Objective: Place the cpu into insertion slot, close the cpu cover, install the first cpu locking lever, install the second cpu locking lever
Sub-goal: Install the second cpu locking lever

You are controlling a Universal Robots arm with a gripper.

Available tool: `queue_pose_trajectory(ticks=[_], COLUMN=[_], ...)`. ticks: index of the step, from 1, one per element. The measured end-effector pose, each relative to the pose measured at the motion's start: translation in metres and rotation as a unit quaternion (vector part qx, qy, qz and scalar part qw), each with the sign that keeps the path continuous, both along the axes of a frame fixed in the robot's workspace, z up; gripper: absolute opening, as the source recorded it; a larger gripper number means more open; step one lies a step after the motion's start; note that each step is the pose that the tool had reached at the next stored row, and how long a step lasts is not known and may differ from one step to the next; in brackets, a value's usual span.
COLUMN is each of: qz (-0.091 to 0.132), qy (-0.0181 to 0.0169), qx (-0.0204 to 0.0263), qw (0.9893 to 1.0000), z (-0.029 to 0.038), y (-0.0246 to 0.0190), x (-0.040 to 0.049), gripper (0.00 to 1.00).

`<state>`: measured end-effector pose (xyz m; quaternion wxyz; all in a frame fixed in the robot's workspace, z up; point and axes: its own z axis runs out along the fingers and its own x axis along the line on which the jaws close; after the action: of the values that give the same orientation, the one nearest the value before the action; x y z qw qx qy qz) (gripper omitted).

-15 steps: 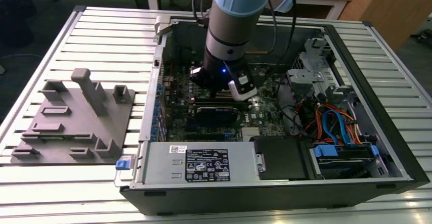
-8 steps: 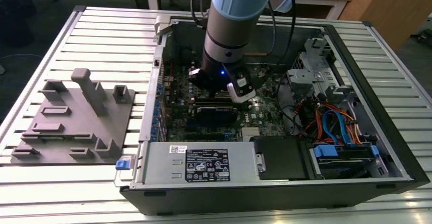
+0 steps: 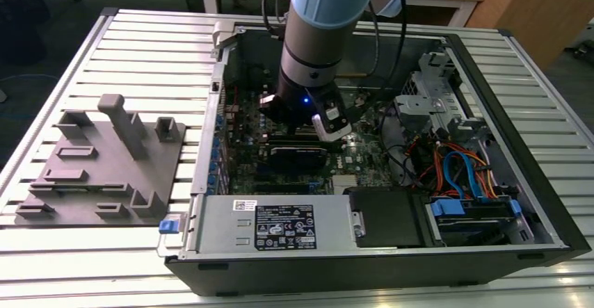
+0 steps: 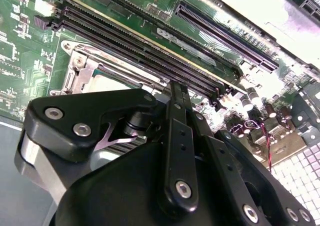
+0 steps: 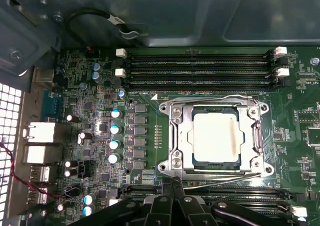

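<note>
Cpu [image 5: 216, 136] seated flat in the slot [image 5: 200, 162], dull silvery top showing through the window of the cover [image 5: 184, 136], just beyond the claw [image 5: 172, 182] tips in the first wrist view. Cover lying down over the chip, frame edges resting around the pale top on all four sides. One wire lever [image 5: 227, 178] running along the cover edge nearest the claw, passing just beside the tips; impossible to tell whether touching them. Second lever [image 5: 215, 96] along the far edge of the cover, well clear of the claw; not clear whether either is hooked under its catch. Claw fingers pressed together, nothing seen pinched between them, narrow black tips meeting in a single line in both wrist views [image 4: 177, 88]. Beneath the tips, one bank of long black memory slots [image 5: 240, 191]; a second bank [image 5: 200, 71] past the socket on the far side from the claw. Green board [image 5: 90, 111] spreading around, dotted with small blue-topped capacitors off to one side of the claw. From the exterior view, arm [image 3: 316, 37] reaching straight down into the open case [image 3: 519, 204], claw end low over the board amid dark parts. Outside the case, away from the claw toward the exterior view's left, grey fixture [image 3: 102, 162] with upright pegs on the slatted table [image 3: 139, 37].
</note>
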<state>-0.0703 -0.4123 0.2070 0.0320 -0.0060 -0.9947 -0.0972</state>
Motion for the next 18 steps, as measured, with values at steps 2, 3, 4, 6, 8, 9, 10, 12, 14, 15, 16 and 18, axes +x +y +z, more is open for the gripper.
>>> queue_pose_trajectory(ticks=[2, 3, 4, 6, 8, 9, 10, 12, 14, 15, 16, 18], qz=[0.000, 0.000, 0.000, -0.001, -0.002, -0.003, -0.004, -0.006, -0.008, -0.009, -0.010, -0.011], qy=[0.0001, 0.0001, 0.0001, 0.0003, 0.0006, 0.0006, 0.0006, 0.0006, 0.0006, 0.0006, 0.0006, 0.0006], qx=[-0.0001, 0.0000, 0.0000, 0.0006, 0.0016, 0.0025, 0.0037, 0.0064, 0.0087, 0.0098, 0.0109, 0.0124], qw=[1.0000, 1.0000, 1.0000, 1.0000, 1.0000, 1.0000, 1.0000, 1.0000, 0.9999, 0.9999, 0.9999, 0.9999], z=[-0.0008, -0.0013, -0.0018, -0.0024, -0.0027, -0.0027, -0.0027, -0.0027, -0.0026, -0.0028, -0.0032, -0.0038], y=[-0.0007, -0.0009, -0.0010, -0.0026, -0.0042, -0.0047, -0.0053, -0.0065, -0.0066, -0.0066, -0.0066, -0.0066], x=[0.0000, -0.0001, -0.0001, -0.0001, -0.0005, -0.0014, -0.0023, -0.0031, -0.0033, -0.0033, -0.0033, -0.0033], gripper=[0.10, 0.10, 0.10, 0.10, 0.10, 0.10, 0.10, 0.10, 0.10, 0.10, 0.10, 0.10])
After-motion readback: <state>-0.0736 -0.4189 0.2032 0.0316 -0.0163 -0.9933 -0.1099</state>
